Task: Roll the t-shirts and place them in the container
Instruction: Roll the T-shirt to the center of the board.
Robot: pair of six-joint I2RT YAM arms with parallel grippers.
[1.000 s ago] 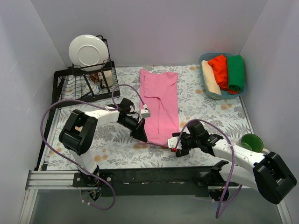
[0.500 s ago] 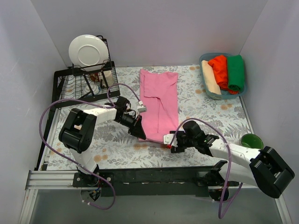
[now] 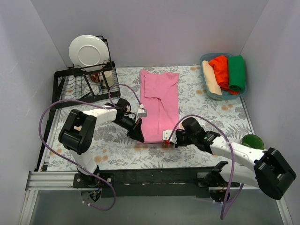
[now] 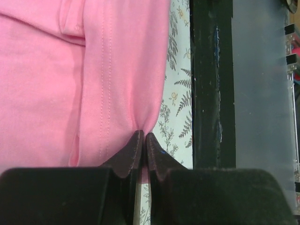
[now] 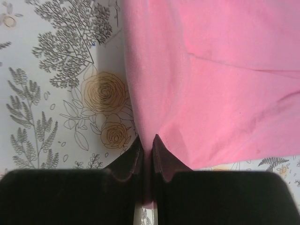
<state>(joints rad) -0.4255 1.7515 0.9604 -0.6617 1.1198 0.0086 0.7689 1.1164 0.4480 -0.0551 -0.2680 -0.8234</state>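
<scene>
The pink t-shirt lies folded lengthwise into a long strip down the middle of the flowered table. My left gripper is shut on the strip's near left corner, and the pink cloth bunches into its fingertips. My right gripper is shut on the near right corner; pink cloth runs down between its fingers. Rolled cream, orange-red and green t-shirts lie side by side in a blue tub at the back right.
A black dish rack with a white plate stands at the back left. A green cup sits near the right edge by my right arm. The black frame rail runs along the table's near edge.
My right gripper has moved left and up to the shirt's near right corner and shut on it. My left gripper kept its grip and shifted slightly, so the near hem has drawn up.
</scene>
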